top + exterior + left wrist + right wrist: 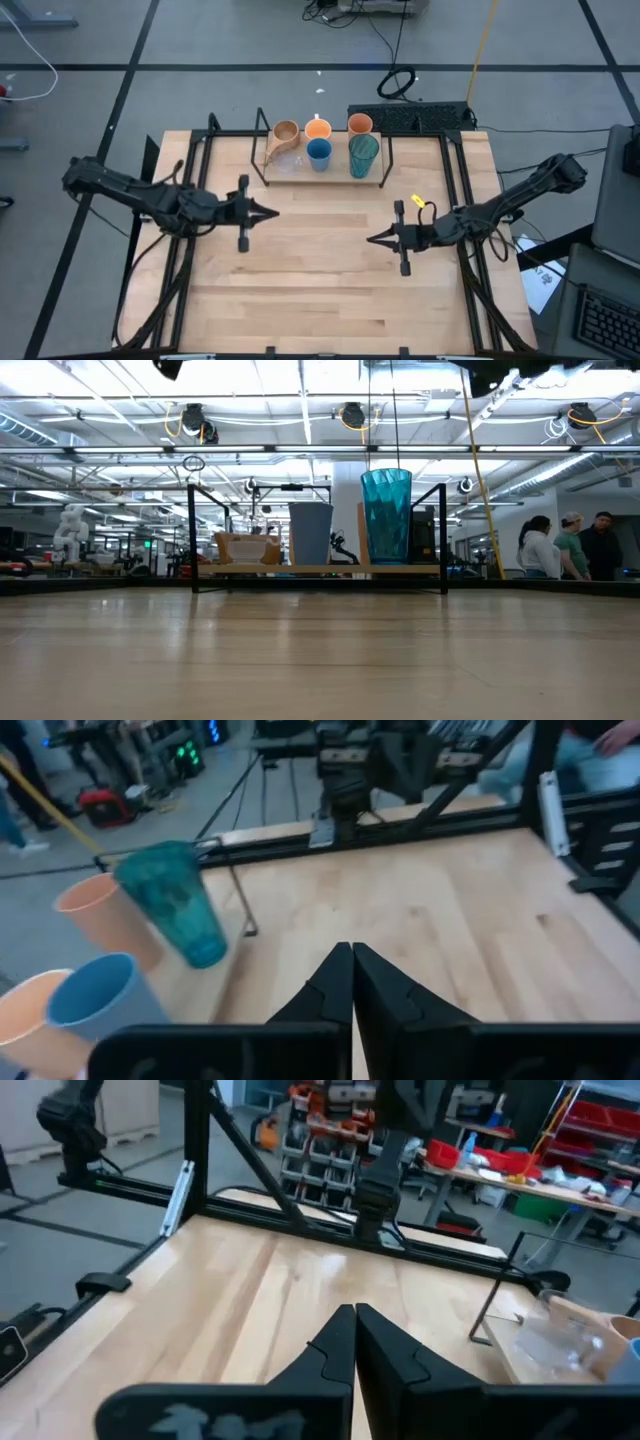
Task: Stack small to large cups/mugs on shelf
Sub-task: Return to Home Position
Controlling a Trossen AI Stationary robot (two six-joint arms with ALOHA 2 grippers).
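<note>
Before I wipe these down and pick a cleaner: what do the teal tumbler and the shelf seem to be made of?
The teal tumbler looks like glossy translucent plastic or glass: light shows through its faceted wall, but I cannot tell which it is. The shelf looks like a pale matte wooden board on thin black legs, probably metal rod.

No legible text, labels, brands or numbers (any view).

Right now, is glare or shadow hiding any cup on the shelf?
Low view: bright ceiling lights backlight the shelf, yet the teal tumbler reads clearly. High view: even light, faint shadows, but the clear cup nearly vanishes on the shelf.
</note>
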